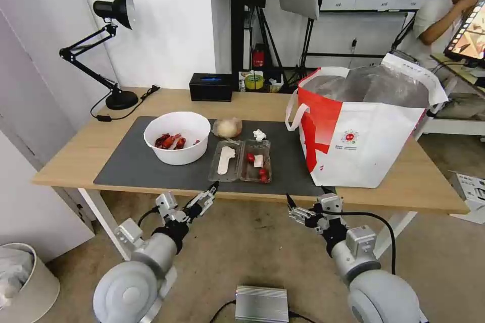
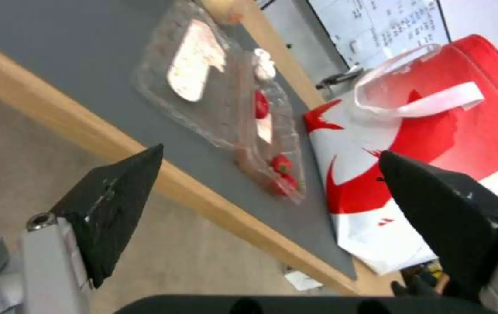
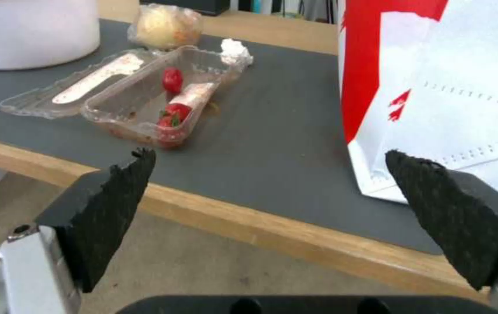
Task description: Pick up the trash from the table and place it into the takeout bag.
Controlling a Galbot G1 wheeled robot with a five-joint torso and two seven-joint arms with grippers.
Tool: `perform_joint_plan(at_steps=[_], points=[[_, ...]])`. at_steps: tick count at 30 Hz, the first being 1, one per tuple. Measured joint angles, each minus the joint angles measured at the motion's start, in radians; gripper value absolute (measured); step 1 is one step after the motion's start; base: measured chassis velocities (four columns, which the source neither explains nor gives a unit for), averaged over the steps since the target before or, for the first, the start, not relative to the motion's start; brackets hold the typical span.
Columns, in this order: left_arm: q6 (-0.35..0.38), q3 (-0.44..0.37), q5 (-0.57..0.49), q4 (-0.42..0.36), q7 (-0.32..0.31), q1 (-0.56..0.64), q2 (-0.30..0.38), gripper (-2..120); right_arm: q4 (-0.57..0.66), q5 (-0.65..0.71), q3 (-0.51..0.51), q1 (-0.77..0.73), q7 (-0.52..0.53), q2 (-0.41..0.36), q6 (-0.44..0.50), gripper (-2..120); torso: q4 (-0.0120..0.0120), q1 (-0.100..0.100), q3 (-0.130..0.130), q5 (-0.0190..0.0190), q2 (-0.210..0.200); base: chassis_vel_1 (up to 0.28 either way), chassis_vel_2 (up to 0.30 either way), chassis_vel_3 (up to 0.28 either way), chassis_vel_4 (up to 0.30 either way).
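The trash lies on the dark mat (image 1: 136, 171) of the table (image 1: 70, 154). It is a white bowl (image 1: 177, 137) with red shellfish scraps, an open clear clamshell tray (image 1: 241, 160) (image 2: 225, 100) (image 3: 144, 96), a small tissue ball (image 1: 259, 135) (image 3: 235, 50) and a beige wrap ball (image 1: 229, 127) (image 3: 164, 27). To the right of them stands the takeout bag (image 1: 361, 131) (image 2: 435, 131) (image 3: 435, 87), its mouth open. My left gripper (image 1: 209, 192) (image 2: 270, 150) hangs open just before the table's front edge, below the tray. My right gripper (image 1: 305, 197) (image 3: 267, 151) is open too, below the edge near the bag's corner.
A black desk lamp (image 1: 113, 45) stands at the table's back left, and a black box (image 1: 211, 87) at the back middle. On the floor are a grey metal box (image 1: 261, 304) between my arms and a white bin (image 1: 20, 282) at the left.
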Motion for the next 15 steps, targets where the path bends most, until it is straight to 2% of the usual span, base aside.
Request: perform_joint_plan(at_steps=[15], points=[[-0.034, 0.135, -0.06, 0.151, -0.094, -0.176, -0.024, 100, 0.006, -0.004, 0.032, -0.025, 0.001, -0.001, 0.0, 100, -0.0002, 0.0, 0.0, 0.0, 0.0, 0.0, 0.0, 0.0, 0.0]])
